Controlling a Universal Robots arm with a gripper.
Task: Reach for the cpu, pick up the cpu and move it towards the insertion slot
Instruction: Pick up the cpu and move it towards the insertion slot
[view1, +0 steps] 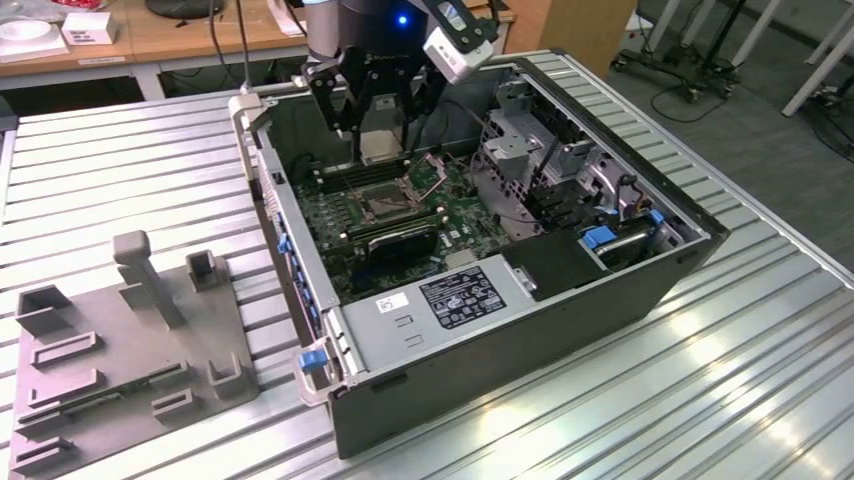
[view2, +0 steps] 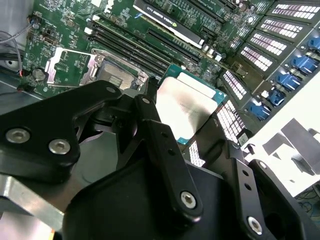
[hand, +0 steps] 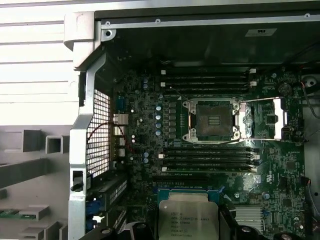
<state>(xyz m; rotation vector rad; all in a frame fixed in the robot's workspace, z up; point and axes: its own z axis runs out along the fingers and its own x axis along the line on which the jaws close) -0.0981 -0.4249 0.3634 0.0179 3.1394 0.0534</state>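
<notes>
The cpu (view1: 383, 138) is a silvery square chip with a teal rim, and my gripper (view1: 382, 145) is shut on it, one black finger on each side. It hangs above the motherboard near the far wall of the open computer case. The insertion slot (view1: 380, 207) lies below it and a little nearer in the exterior view, with a dark centre and a shiny frame. In the first wrist view the cpu (hand: 188, 216) sits apart from the insertion slot (hand: 213, 120), whose metal lid (hand: 267, 119) is swung open. In the second wrist view the cpu (view2: 190, 100) shows between the black fingers (view2: 150, 112), beside the insertion slot (view2: 114, 76).
The computer case (view1: 534, 320) lies open on a ribbed metal table (view1: 120, 170). Long black memory slots (hand: 207, 156) flank the socket. A drive cage (view1: 534, 150) and cables fill the case on the exterior view's right. A grey fixture block (view1: 127, 345) stands on the exterior view's left.
</notes>
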